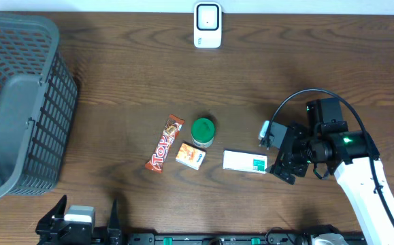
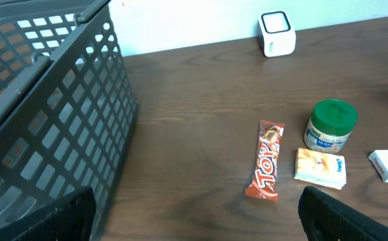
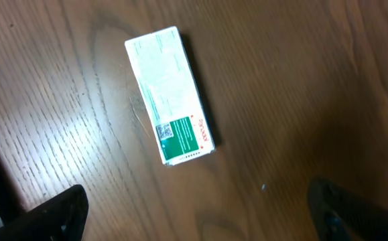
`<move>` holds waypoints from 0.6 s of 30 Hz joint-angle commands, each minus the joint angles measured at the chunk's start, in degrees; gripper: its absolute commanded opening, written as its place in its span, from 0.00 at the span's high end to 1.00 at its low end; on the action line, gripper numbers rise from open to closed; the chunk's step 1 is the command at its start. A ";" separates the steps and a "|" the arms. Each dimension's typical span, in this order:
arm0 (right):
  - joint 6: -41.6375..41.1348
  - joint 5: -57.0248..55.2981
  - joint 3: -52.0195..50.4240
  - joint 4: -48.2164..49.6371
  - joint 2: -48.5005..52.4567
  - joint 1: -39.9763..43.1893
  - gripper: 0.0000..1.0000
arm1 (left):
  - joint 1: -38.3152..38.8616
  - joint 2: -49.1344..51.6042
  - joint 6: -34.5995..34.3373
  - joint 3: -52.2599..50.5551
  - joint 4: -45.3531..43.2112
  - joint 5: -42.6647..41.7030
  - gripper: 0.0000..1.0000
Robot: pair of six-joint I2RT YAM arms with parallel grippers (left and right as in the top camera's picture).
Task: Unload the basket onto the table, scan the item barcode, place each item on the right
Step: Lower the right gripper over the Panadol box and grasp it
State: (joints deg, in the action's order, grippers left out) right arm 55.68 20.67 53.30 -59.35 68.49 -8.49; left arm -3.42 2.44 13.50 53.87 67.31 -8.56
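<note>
Several items lie mid-table: a red candy bar [image 1: 165, 143] [image 2: 266, 161], a green-lidded jar [image 1: 203, 132] [image 2: 330, 125], a small orange packet [image 1: 190, 157] [image 2: 321, 167] and a white box with a green label [image 1: 245, 161] [image 3: 170, 94]. A white scanner [image 1: 207, 25] [image 2: 277, 33] stands at the table's far edge. My right gripper [image 1: 280, 155] [image 3: 200, 214] hovers open just right of the white box, with nothing between its fingers. At the near left edge my left gripper [image 1: 84, 212] [image 2: 194, 214] is open and empty, well short of the candy bar.
A large grey plastic basket [image 1: 20, 102] [image 2: 46, 100] fills the table's left side, close beside my left gripper. Bare wood lies between the items and the scanner. A white wall runs behind the table.
</note>
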 commanded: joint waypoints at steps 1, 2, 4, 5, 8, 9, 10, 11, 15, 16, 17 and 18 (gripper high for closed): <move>3.76 2.29 -1.81 1.01 0.50 -1.22 0.01 | 0.24 -0.13 0.13 0.35 0.00 0.70 0.04; 3.76 2.25 -2.40 1.88 0.85 -1.84 0.01 | 0.24 -0.13 0.13 0.35 0.00 0.70 0.04; 3.74 1.07 -3.28 4.00 2.21 -3.32 0.01 | 0.24 -0.13 0.13 0.35 0.00 0.70 0.03; 3.74 0.79 -3.39 4.50 3.02 -3.91 0.01 | 0.24 -0.13 0.13 0.35 0.00 0.70 0.04; 3.76 0.20 -3.39 4.85 5.31 -5.27 0.01 | 0.24 -0.13 0.13 0.35 0.00 0.70 0.04; 3.78 -0.04 -3.39 4.98 6.01 -5.46 0.01 | 0.24 -0.13 0.13 0.35 0.00 0.70 0.04; 3.78 -0.48 -3.39 5.51 7.41 -5.55 0.01 | 0.24 -0.13 0.13 0.35 0.00 0.70 0.04; 3.78 -0.48 -3.39 5.81 8.07 -5.55 0.01 | 0.24 -0.13 0.13 0.35 0.00 0.70 0.04; 4.81 -0.48 -3.67 6.49 10.58 -5.55 0.01 | 0.24 -0.13 0.13 0.35 0.00 0.70 0.04; 4.83 -0.48 -4.11 7.06 11.02 -5.57 0.01 | 0.24 -0.13 0.13 0.35 0.00 0.70 0.04; 4.83 -0.48 -4.70 7.72 11.34 -5.62 0.01 | 0.24 -0.13 0.13 0.35 0.00 0.70 0.04; 4.83 -0.48 -5.40 8.52 11.63 -5.73 0.01 | 0.24 -0.13 0.13 0.35 0.00 0.70 0.04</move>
State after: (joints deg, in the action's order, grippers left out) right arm 59.27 19.99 49.93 -51.99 78.87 -13.58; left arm -3.42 2.44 13.50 53.87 67.31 -8.56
